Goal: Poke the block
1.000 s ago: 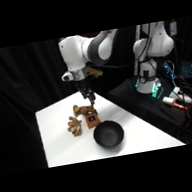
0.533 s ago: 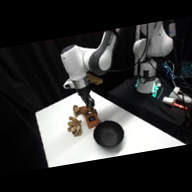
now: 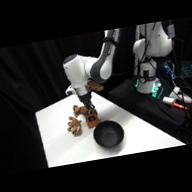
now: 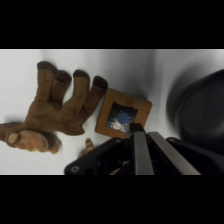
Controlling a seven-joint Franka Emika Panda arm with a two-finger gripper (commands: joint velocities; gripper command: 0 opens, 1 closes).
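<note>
The block (image 3: 92, 119) is small and reddish-brown, with a dark square mark and a pale-blue spot on top, and lies on the white table (image 3: 56, 141). In the wrist view the block (image 4: 122, 117) fills the middle. My gripper (image 3: 89, 109) comes down from above, right over the block. In the wrist view the gripper (image 4: 138, 129) is shut. Its fingers form one narrow bar whose tip meets the block's near edge, beside the blue spot.
A tan lumpy soft toy (image 3: 75, 126) (image 4: 60, 100) lies just left of the block. A black bowl (image 3: 108, 134) (image 4: 200, 110) stands close on the other side, toward the table's front. Cables and electronics (image 3: 178, 100) sit on the dark bench at right.
The arm has swung forward and lowered. The gripper has come down from above the soft toy onto the block.
</note>
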